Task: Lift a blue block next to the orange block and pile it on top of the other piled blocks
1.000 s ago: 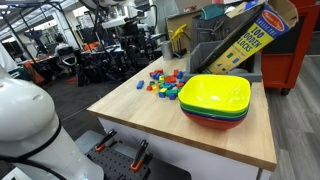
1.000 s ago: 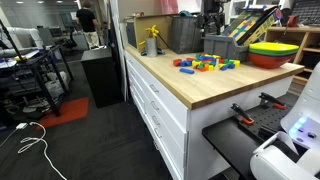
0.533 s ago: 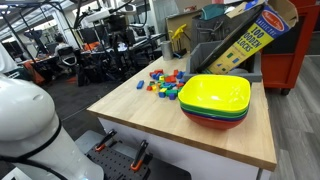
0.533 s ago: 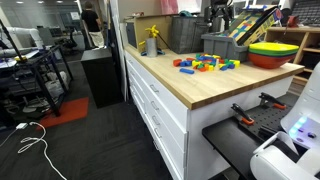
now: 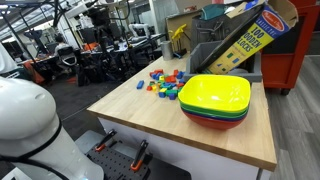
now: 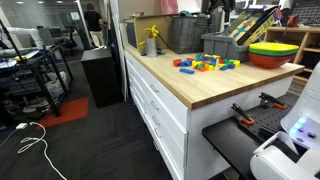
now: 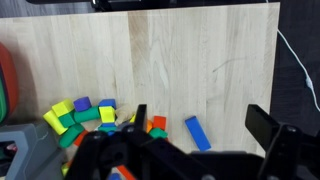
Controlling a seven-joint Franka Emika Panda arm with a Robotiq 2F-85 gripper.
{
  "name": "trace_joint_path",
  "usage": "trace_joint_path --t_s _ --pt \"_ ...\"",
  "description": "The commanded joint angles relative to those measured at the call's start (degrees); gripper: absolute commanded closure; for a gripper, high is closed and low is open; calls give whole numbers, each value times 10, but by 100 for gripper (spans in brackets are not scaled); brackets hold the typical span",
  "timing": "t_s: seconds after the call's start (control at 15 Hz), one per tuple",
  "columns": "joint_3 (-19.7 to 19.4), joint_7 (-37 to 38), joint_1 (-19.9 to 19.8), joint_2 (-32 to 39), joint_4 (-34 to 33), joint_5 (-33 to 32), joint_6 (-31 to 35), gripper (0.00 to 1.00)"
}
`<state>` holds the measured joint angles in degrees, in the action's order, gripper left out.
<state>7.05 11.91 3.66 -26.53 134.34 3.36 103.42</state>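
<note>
- Bench [image 5: 150, 125]: pale wooden top over white drawers, and it carries everything here. The wrist view looks straight down on bare planks [image 7: 180, 50].
- Cardboard box [image 5: 245, 40]: yellow face printed with block lettering, leaning at the far right of the bench, behind the bowls.
- Grey bin [image 6: 222, 45]: sits at the far side of the bench, beyond the blocks.
- Stacked bowls [image 5: 215, 95]: yellow on top, green and red beneath, on the right part of the bench and apart from the blocks. They also show in an exterior view [image 6: 275, 48].
- Claw [image 7: 199, 109]: dark fingers spread wide and holding nothing. It hangs above the bench, clear of every block. In the wrist view the blue block shows between the two fingers.
- Piled blocks [image 5: 165, 83]: a loose cluster of red, blue, yellow, green and orange pieces near the middle of the bench, seen in both exterior views [image 6: 205, 64]. In the wrist view it sits lower left [image 7: 85, 115].
- Orange block [image 7: 158, 123]: at the right edge of the cluster in the wrist view.
- Blue block [image 7: 197, 132]: long and flat on the wood, set at a slant just right of the orange block in the wrist view. The two do not touch.
</note>
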Motion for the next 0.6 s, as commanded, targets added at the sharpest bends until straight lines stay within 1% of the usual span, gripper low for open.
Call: trace_joint_path --t_s 0.0,0.2,0.27,0.53 --pt "11 30 4 -35 12 9 3 0" --pt "18 60 2 -39 9 20 -8 0" --pt "16 39 3 -24 -1 6 -1 0" --pt "17 42 3 -23 -1 6 -1 0"
